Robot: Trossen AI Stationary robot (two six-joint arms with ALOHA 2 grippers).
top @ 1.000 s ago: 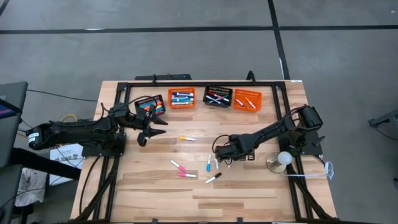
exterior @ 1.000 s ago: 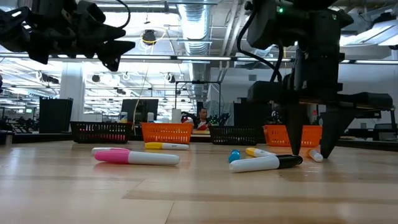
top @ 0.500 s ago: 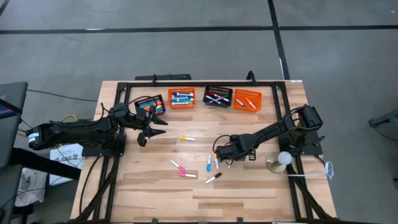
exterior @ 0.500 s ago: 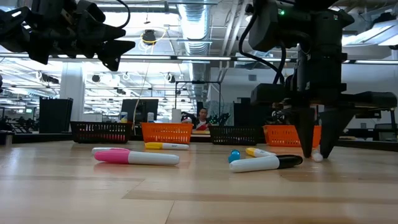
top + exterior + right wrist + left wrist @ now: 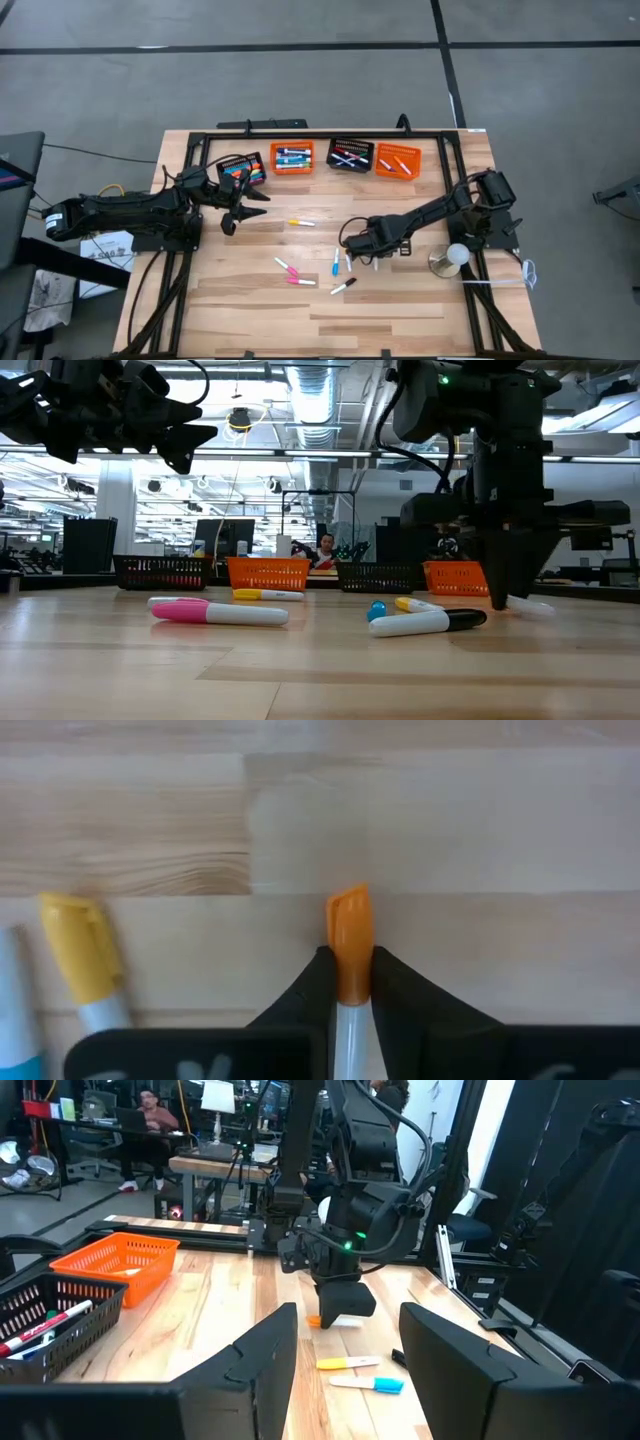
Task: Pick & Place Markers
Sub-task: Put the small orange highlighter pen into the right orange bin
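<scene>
4 baskets [image 5: 292, 158] hold markers [image 5: 348, 158]; more on table [image 5: 400, 310]

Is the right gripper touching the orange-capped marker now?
Touching. The right wrist view shows the right gripper closed on the orange-capped marker, both fingers pressed against its sides, no gap.

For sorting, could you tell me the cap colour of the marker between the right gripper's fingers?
Orange, on a white-barrelled marker; clearest in the right wrist view.

Orange-capped white marker [image 5: 350, 955] pinched flat on the wood, cap pointing out. Pink [image 5: 288, 267], blue [image 5: 335, 263], black-capped [image 5: 343, 286] markers scattered at six o'clock; yellow-capped one [image 5: 301, 222] lying alone.
</scene>
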